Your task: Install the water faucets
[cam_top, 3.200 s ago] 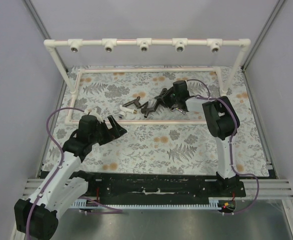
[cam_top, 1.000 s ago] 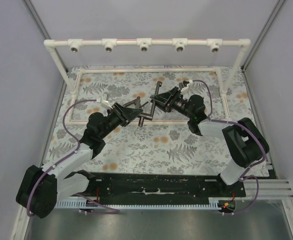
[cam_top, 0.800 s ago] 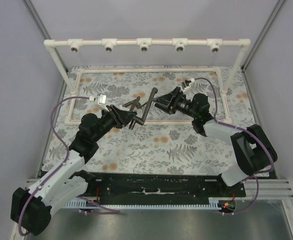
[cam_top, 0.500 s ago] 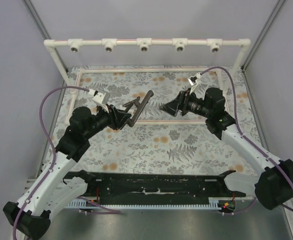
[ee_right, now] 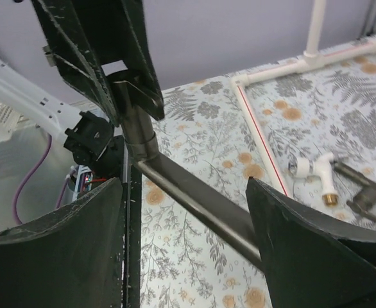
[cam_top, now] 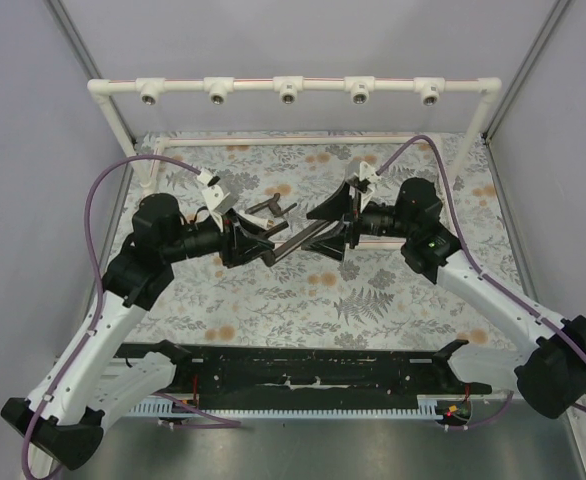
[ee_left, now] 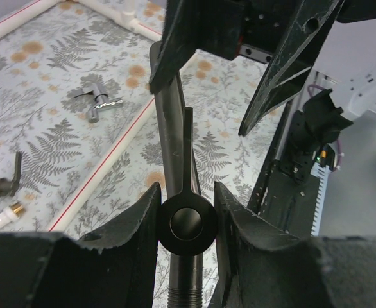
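The long-spouted dark water faucet hangs above the mat, and my left gripper is shut on its round body. Its tube runs slantwise between the wide-apart fingers of my right gripper, which is open; that tube passes close to one finger. Seen from the left wrist, the left gripper clamps the body from both sides. A shorter dark faucet and a white one lie on the mat, also visible as. A silver cross-handled faucet lies further off.
A white pipe frame with several round sockets stands across the back. A low white pipe rectangle lies on the floral mat. The black base rail runs along the near edge. Grey walls close in both sides.
The right gripper let go of the dark faucet, opened wide and drew back, then came in around the tube. The left arm lifted the faucet and swung it toward the middle.
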